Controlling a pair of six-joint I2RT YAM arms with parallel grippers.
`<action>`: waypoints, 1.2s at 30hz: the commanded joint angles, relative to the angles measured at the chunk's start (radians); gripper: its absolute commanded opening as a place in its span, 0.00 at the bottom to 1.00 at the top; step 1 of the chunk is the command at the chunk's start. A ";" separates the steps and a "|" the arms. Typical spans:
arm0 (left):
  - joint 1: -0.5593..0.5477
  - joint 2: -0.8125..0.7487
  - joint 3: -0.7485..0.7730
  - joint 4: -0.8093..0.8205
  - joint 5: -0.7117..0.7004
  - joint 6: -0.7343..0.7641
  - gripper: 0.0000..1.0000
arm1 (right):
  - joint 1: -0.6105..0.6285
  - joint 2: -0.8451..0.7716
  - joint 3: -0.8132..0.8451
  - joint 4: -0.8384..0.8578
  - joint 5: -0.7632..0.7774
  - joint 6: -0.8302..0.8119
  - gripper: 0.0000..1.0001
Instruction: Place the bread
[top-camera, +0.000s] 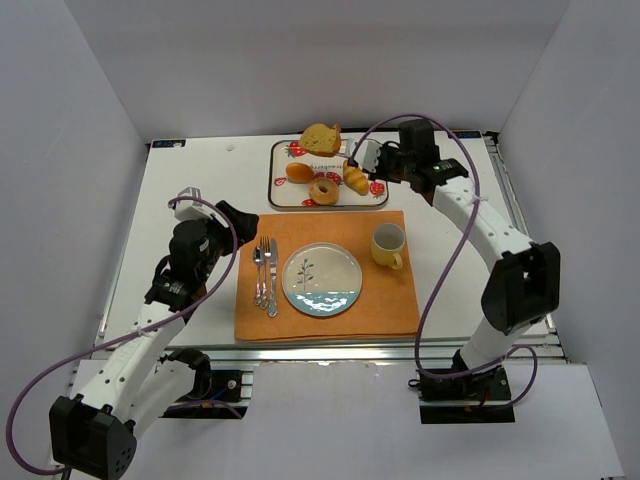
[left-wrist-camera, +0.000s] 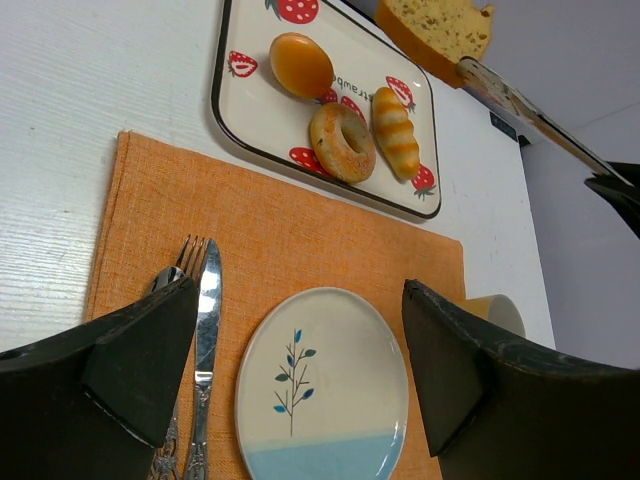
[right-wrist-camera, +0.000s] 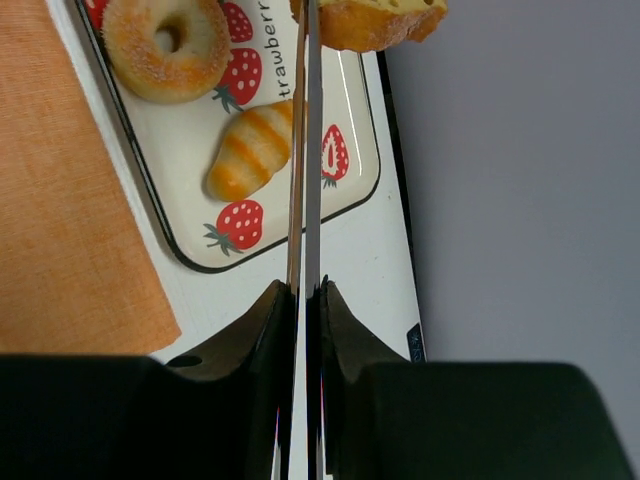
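Observation:
A thick slice of yellow bread (top-camera: 320, 138) is pinched in the tips of metal tongs (right-wrist-camera: 306, 150) and hangs above the far edge of the strawberry tray (top-camera: 283, 195). My right gripper (top-camera: 378, 158) is shut on the tongs' arms (right-wrist-camera: 308, 295). The slice also shows in the right wrist view (right-wrist-camera: 372, 20) and the left wrist view (left-wrist-camera: 440, 28). The white and blue plate (top-camera: 322, 279) lies bare on the orange placemat (top-camera: 390, 300). My left gripper (top-camera: 232, 222) is open and empty, above the mat's left side near the cutlery (left-wrist-camera: 300, 310).
On the tray lie an orange bun (top-camera: 299, 172), a sugared doughnut (top-camera: 323, 189) and a striped croissant (top-camera: 356, 180). A fork and knife (top-camera: 266, 272) lie left of the plate. A yellow cup (top-camera: 388, 244) stands to its right. White walls close in the table.

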 joint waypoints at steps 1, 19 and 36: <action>-0.002 -0.010 0.037 -0.002 -0.005 0.014 0.92 | -0.005 -0.085 -0.059 -0.023 -0.067 0.032 0.01; 0.000 0.023 0.035 0.020 0.015 0.023 0.92 | 0.062 -0.599 -0.539 -0.366 -0.376 0.070 0.04; 0.000 -0.006 0.015 0.012 0.001 0.013 0.92 | 0.091 -0.612 -0.594 -0.370 -0.357 0.066 0.34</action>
